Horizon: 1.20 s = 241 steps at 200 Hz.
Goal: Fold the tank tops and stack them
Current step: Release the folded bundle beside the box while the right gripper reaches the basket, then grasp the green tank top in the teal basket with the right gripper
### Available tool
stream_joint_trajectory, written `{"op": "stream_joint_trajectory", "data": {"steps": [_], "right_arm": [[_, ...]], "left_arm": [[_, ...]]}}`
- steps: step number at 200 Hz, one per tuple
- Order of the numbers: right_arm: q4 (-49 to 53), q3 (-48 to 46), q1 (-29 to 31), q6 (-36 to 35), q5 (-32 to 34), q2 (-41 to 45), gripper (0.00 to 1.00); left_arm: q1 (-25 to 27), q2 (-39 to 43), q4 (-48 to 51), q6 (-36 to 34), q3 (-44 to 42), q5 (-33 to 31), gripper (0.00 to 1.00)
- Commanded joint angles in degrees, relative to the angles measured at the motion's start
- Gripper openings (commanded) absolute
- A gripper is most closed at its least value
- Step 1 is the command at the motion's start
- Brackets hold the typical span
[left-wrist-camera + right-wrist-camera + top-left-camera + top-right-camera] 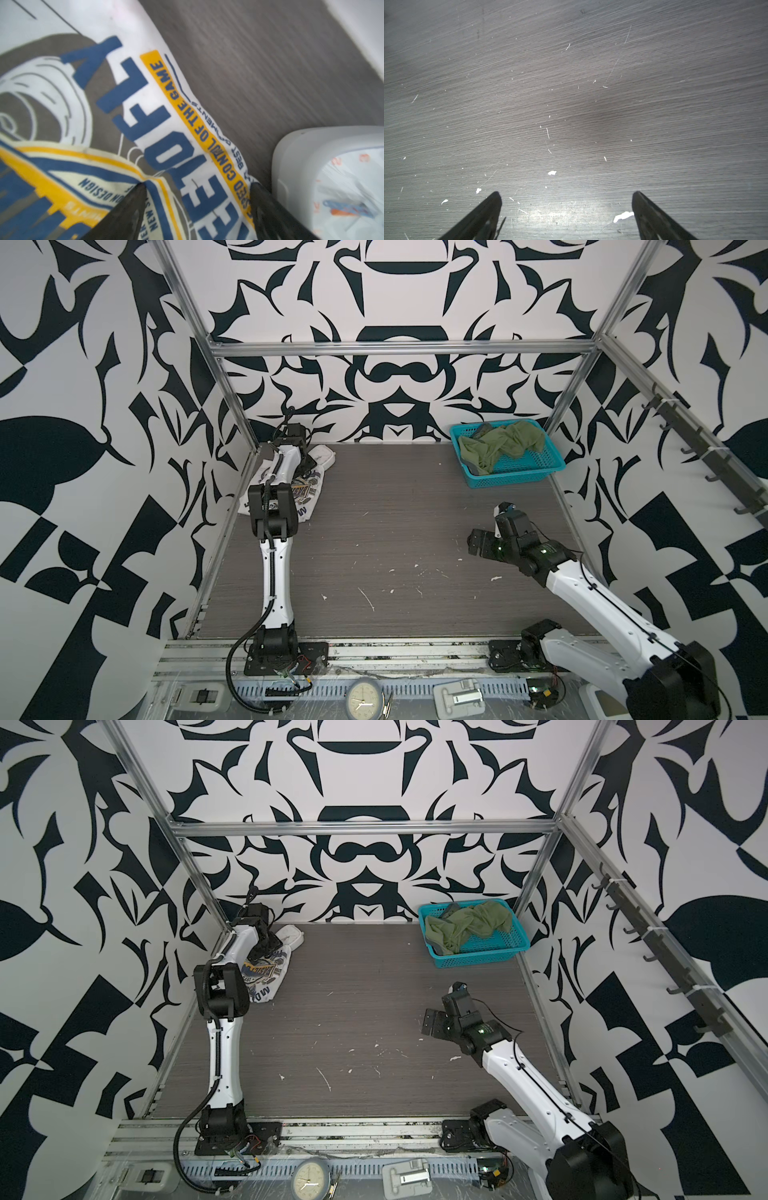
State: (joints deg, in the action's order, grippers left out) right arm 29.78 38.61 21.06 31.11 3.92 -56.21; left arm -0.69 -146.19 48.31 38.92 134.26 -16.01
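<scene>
The white tank top [311, 494] [272, 973] lies bunched in the far left corner of the table, with its blue and yellow lettering facing up [145, 104]. My left gripper [196, 186] [309, 464] is down on it. Its jaws stand wide apart and press into the printed cloth, which lies between the fingertips [139, 189]. The olive green tank top [507, 443] [469, 923] sits crumpled in the teal basket [519, 479] at the far right. My right gripper [566, 194] [482, 543] hangs open over bare table at the right, with nothing between its fingers.
A small white square clock [323, 456] [332, 182] lies right beside the white tank top and close to one left finger. The grey wood-grain table [395, 531] is framed by metal posts. A round clock [363, 699] and a white part [459, 697] lie on the front rail.
</scene>
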Motion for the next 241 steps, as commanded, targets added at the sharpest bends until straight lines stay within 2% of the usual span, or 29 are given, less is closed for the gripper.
{"op": "stream_joint_trajectory", "data": {"steps": [1,47,67,91,132,154,168,196,241], "right_arm": [[0.6,0.1,-0.3,-0.9,1.5,0.9,1.00],[0.5,3.9,-0.3,-2.7,2.0,-1.0,1.00],[0.8,8.0,-0.9,-5.0,3.0,-3.2,0.99],[2.8,17.2,-3.3,-7.0,4.6,-9.6,0.99],[3.5,37.2,-9.6,-9.1,5.2,-25.2,0.99],[2.5,46.4,-12.8,-8.0,2.9,-33.7,0.99],[1.0,51.3,-14.6,-6.9,2.9,-39.2,0.98],[2.5,63.9,-18.2,-4.4,2.0,-52.2,0.97],[3.9,80.9,-21.3,-1.6,3.1,-68.9,0.96]], "left_arm": [[0.0,0.9,2.1,-2.1,1.9,1.6,0.82],[0.3,10.7,5.2,-1.8,0.6,3.8,0.86],[0.9,18.6,7.3,-2.5,-3.3,5.8,0.89],[2.3,32.1,4.9,-2.4,-17.4,7.6,0.91],[3.4,60.1,-13.9,-1.3,-55.8,14.1,0.95],[0.9,72.6,-20.8,-1.7,-72.4,17.2,1.00],[-0.8,80.6,-21.7,-2.1,-78.4,18.8,1.00],[-1.1,90.7,-23.7,-2.4,-86.9,20.7,1.00],[-1.2,96.2,-26.7,-1.2,-94.2,25.6,0.99]]}}
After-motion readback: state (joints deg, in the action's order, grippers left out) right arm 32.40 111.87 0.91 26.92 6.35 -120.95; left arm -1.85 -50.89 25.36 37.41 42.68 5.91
